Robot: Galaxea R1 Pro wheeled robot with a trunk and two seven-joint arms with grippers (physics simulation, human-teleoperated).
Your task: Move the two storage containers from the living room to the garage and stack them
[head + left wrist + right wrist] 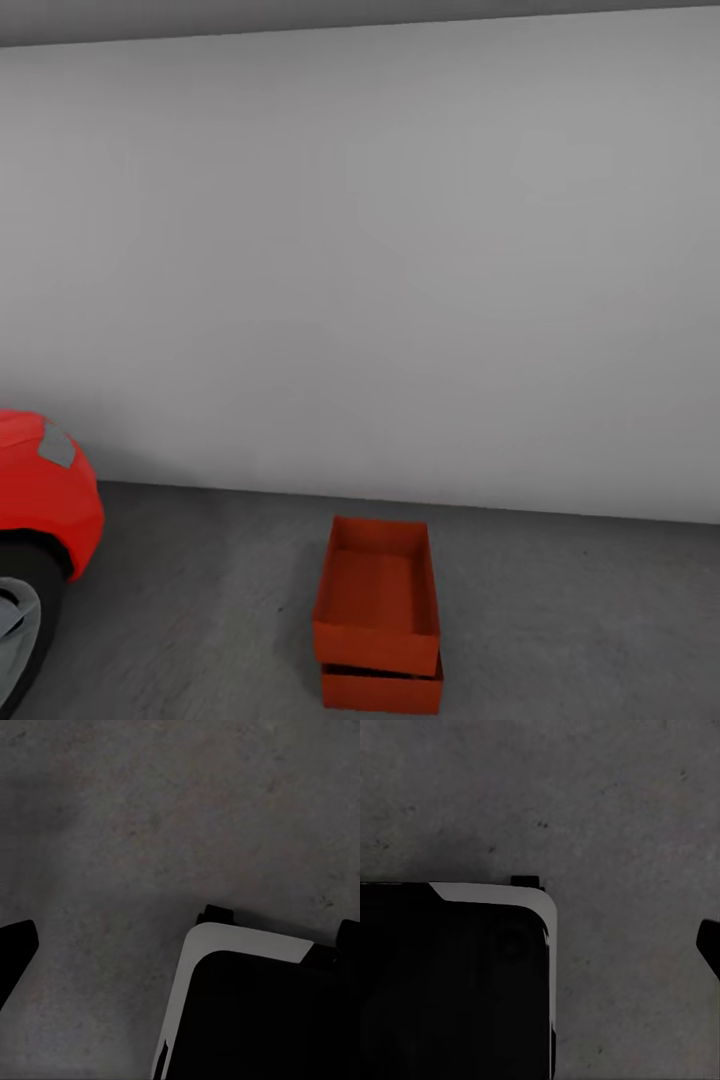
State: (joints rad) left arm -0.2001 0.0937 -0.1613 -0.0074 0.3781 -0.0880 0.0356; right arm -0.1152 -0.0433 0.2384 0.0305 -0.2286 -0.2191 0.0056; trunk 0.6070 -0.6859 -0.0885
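Two red-orange rectangular storage containers with thin low walls sit one on the other on the rough dark grey concrete floor (560, 620) of the garage, in front of a plain white-grey wall (400, 250); the upper container (378, 594) rests on the lower container (382, 688), turned a little askew so that its near edge overhangs on one side, yet it appears well seated and level; a glossy red car (40, 490) with a dark tyre stands well apart at the left.

From the wrist views, both arms look straight down at bare concrete; a black body with a white rim, which I take for the robot's own base (255, 1012), lies below each camera; two dark finger tips of the left gripper (15, 945), spread wide, and only one of the right gripper (709, 943) poke in at the frame edges, so I cannot tell whether the right claw is spread or pressed together, though nothing shows between them.

By my judgement the stacking step is finished and the task looks complete; what remains, if anything, is to keep the arms clear and avoid nudging the pile.
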